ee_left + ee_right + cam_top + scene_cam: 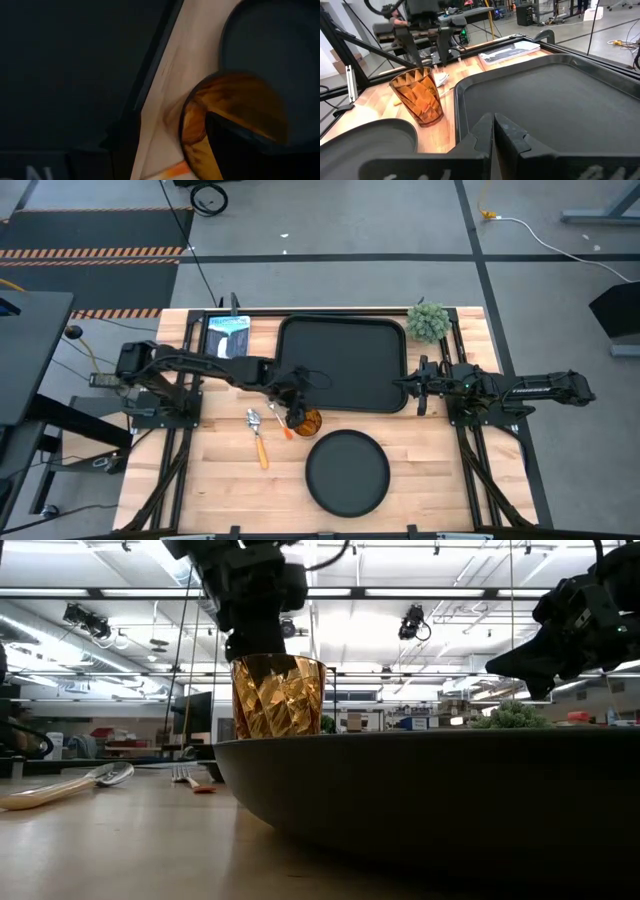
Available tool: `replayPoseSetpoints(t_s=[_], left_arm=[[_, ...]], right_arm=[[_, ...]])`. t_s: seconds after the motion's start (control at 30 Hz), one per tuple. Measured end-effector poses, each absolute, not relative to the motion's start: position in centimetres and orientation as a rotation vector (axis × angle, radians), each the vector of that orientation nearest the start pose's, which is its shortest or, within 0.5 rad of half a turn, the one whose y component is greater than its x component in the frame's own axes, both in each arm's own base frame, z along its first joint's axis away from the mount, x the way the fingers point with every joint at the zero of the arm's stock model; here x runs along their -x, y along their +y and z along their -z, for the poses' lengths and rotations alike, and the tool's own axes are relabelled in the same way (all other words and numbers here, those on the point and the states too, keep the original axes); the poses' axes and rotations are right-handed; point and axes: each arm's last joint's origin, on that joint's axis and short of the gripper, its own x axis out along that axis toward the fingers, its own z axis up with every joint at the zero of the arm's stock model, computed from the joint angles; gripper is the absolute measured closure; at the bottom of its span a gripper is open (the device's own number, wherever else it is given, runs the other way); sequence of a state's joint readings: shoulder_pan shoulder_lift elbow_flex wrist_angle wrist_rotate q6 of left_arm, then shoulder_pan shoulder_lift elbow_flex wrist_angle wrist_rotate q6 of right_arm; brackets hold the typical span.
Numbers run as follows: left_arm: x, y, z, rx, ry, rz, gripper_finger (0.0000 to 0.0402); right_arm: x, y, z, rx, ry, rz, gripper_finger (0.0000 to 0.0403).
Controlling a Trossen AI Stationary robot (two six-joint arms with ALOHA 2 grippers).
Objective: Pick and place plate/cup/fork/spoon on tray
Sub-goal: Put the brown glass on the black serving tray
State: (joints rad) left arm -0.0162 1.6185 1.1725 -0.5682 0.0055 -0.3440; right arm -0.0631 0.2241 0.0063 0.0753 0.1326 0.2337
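The amber cup [309,423] stands on the wood between the black tray [342,330] and the round black plate [347,472]. My left gripper [296,410] is open above the cup's rim, one finger inside the cup [240,150] and one outside it. The fork [281,423] and the spoon [259,438] lie flat on the table just left of the cup. My right gripper [493,132] is shut and empty, held over the tray's right rim [405,395]. My left gripper comes at the cup from above, pointing down, and straddles the cup's wall on its left side [186,125]. Bare wood shows between the outer finger and the cup. I cannot tell whether the inner finger [235,145] touches the wall. The cup stands upright on the table [418,97].
A small green plant [428,320] stands at the tray's far right corner. A blue and white packet [228,335] lies left of the tray. The plate's rim [420,755] fills the low view's foreground and hides the cup's foot there.
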Motion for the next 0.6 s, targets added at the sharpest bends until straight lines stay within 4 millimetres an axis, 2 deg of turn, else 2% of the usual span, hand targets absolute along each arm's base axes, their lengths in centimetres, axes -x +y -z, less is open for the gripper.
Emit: replayPoseSetpoints(t_s=[0.17,0.33,0.6], left_arm=[[-33.5,-0.7,-22.0,0.331,1.08,-0.126,0.017],[-33.7,-0.7,-21.6,0.342,1.089,-0.128,0.0178],[-33.7,-0.7,-21.4,0.365,1.102,-0.146,0.026]], right_arm=[[-11.0,-1.1,-15.5,-0.228,0.114,0.211,0.038],[-11.0,-1.1,-15.5,-0.228,0.114,0.212,0.038],[-11.0,-1.1,-15.6,-0.228,0.102,0.213,0.038]])
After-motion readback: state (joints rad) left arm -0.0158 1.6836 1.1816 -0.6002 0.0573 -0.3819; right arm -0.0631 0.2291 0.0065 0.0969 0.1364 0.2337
